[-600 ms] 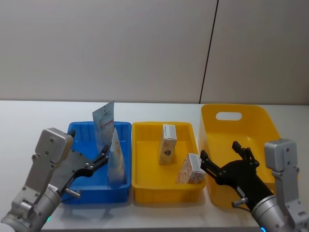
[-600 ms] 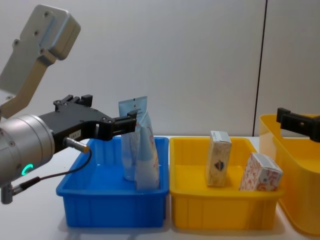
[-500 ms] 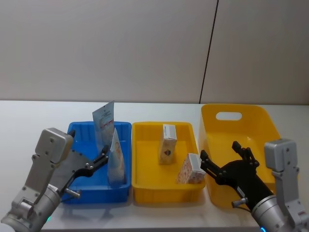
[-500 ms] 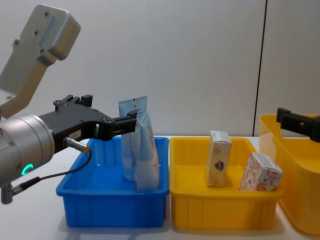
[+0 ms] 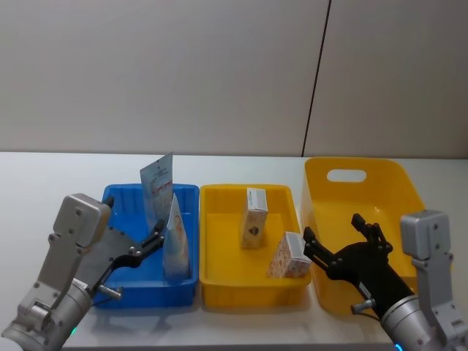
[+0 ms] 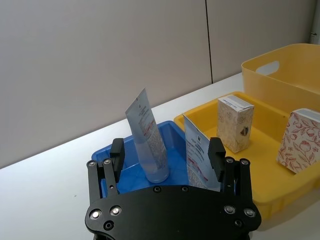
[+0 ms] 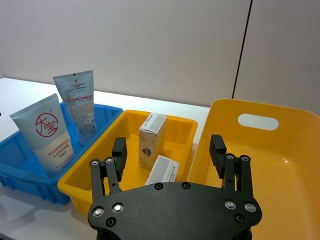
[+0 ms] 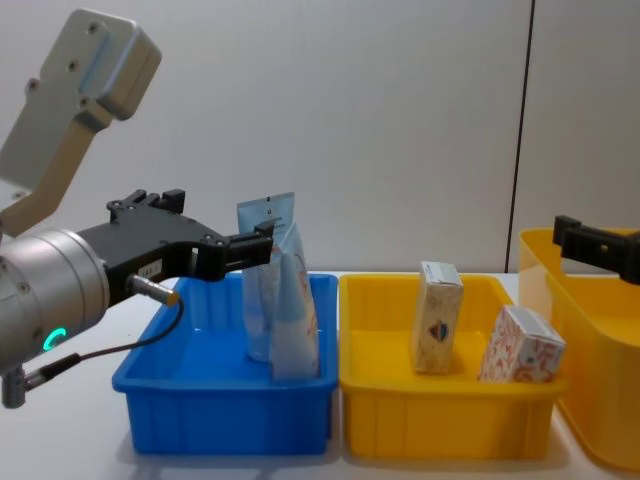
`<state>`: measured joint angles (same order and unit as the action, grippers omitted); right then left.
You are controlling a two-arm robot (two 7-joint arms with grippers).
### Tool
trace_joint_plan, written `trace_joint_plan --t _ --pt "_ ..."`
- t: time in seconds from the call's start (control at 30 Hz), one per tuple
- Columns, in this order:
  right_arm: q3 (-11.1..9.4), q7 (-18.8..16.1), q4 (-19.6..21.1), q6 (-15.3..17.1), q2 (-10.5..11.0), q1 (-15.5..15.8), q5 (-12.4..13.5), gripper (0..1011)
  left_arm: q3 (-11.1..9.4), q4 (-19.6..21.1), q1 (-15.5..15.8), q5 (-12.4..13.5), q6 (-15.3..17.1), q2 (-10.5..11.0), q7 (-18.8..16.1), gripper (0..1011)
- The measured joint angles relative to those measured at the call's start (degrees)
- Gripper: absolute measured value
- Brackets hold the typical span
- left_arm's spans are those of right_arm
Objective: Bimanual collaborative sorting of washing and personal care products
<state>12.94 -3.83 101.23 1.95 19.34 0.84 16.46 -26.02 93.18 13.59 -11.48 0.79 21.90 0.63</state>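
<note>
Two pale-blue tubes stand in the blue tray (image 5: 117,201): one upright at the back (image 5: 157,184), one leaning at the front right (image 5: 175,245). A cream carton (image 5: 254,217) and a white red-print carton (image 5: 290,256) stand in the small yellow tray (image 5: 219,285). My left gripper (image 5: 155,240) hovers open over the blue tray's near side, just beside the front tube (image 6: 197,157) and holding nothing. My right gripper (image 5: 333,232) is open over the near left edge of the large yellow bin (image 5: 395,183), close to the white carton (image 7: 162,170).
The three containers sit side by side on a white table (image 5: 44,175), with a grey wall behind. The large yellow bin (image 7: 280,155) has a handle slot in its far wall. Bare table lies left of the blue tray (image 8: 150,375) and behind the trays.
</note>
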Motion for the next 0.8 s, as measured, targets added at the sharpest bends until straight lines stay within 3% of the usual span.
trace_joint_plan --t 0.8 --pt "0.0 0.0 0.0 0.0 0.0 0.0 0.0 1003 0.0 0.0 0.0 0.0 0.0 0.0 0.0 1001"
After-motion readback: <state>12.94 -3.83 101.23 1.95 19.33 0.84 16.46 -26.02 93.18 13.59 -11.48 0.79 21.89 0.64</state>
